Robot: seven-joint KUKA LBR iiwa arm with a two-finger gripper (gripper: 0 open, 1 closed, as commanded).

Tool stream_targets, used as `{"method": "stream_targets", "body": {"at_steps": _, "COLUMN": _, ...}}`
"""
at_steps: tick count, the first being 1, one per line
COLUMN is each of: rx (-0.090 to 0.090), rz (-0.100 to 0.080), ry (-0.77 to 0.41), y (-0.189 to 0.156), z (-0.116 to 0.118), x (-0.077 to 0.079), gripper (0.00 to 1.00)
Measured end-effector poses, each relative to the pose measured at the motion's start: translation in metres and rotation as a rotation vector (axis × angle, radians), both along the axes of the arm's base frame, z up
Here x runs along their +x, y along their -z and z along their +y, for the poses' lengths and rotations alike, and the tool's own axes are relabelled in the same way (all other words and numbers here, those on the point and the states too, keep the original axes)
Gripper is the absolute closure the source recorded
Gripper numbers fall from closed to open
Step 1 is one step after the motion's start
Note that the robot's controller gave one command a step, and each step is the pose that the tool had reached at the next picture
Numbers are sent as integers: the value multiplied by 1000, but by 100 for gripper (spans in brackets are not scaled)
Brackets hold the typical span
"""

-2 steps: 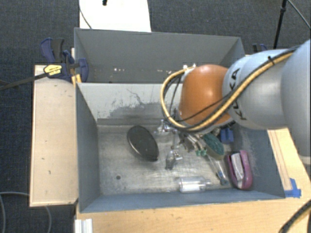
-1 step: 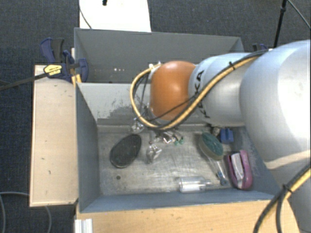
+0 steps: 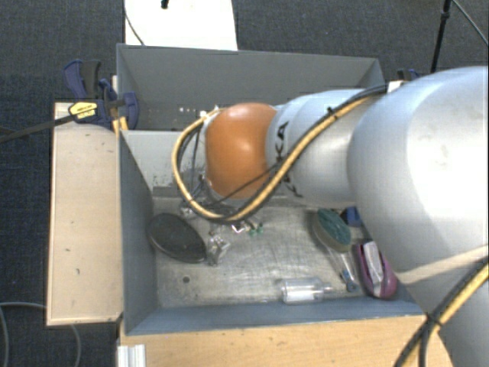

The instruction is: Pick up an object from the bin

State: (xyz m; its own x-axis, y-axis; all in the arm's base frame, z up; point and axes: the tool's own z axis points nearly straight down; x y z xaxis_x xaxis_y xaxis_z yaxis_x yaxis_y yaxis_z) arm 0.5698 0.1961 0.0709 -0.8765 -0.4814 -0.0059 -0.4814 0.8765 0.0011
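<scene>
Grey metal bin (image 3: 137, 205), pincer (image 3: 217, 248) just beside black oval disc (image 3: 177, 238) — its grip cannot be told, clear tube (image 3: 306, 290) near front wall

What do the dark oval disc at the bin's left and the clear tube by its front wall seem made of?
The dark oval disc: probably rubber or matte plastic; it is black with a dull sheen and no sharp glints. The clear tube: likely transparent plastic, possibly glass; it looks see-through, with bright highlights along it.

light: bright, overhead | glare: sheen on arm (image 3: 428, 151) | shadow: bin (image 3: 252, 270) floor under arm
</scene>
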Motion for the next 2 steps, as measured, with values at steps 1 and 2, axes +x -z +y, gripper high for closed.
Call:
{"method": "stream_targets", "body": {"at_steps": 1, "rx": -4, "rz": -1, "ry": -303, "y": -42, "z": 54, "x": -9, "gripper": 0}}
{"method": "stream_targets", "body": {"at_steps": 2, "rx": 2, "rz": -14, "ry": -415, "y": -30, "z": 58, "x": -47, "gripper": 0}}
